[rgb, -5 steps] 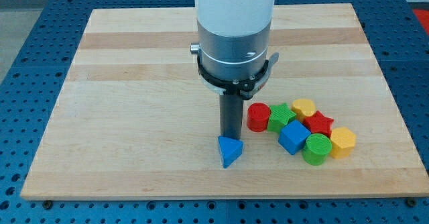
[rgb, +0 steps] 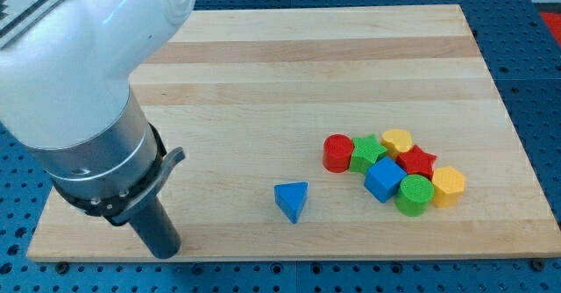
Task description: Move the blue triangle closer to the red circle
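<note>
The blue triangle (rgb: 292, 200) lies on the wooden board (rgb: 263, 74) near the view's bottom, left of a cluster of blocks. The red circle (rgb: 337, 153) stands at the cluster's left end, up and to the right of the triangle, with a gap between them. My tip (rgb: 165, 251) rests at the board's bottom left, far to the left of the triangle and touching no block. The arm's white and grey body fills the view's left side.
The cluster holds a green star (rgb: 369, 152), a yellow block (rgb: 397, 140), a red star (rgb: 417, 161), a blue cube (rgb: 384, 179), a green cylinder (rgb: 414, 195) and a yellow hexagon (rgb: 448, 186). The board's bottom edge runs just below my tip.
My tip has swung from just above the blue triangle to the board's bottom left. The triangle sits almost where it was, slightly turned. The other blocks have not moved.
</note>
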Robot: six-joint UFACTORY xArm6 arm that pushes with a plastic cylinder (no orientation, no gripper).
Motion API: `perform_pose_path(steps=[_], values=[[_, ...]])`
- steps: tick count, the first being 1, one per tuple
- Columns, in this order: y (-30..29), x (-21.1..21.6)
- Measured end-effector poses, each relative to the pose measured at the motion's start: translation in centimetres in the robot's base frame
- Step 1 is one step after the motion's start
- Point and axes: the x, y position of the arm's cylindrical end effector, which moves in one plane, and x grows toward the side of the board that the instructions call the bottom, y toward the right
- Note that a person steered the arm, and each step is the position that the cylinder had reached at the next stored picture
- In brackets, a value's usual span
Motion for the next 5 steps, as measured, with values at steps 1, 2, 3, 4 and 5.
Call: perform_pose_path(steps=[1, 2, 3, 4, 5], values=[[1.1, -1.2], [6.8, -1.2], [12.8, -3.0], [17.5, -4.8], [19.3, -3.0]])
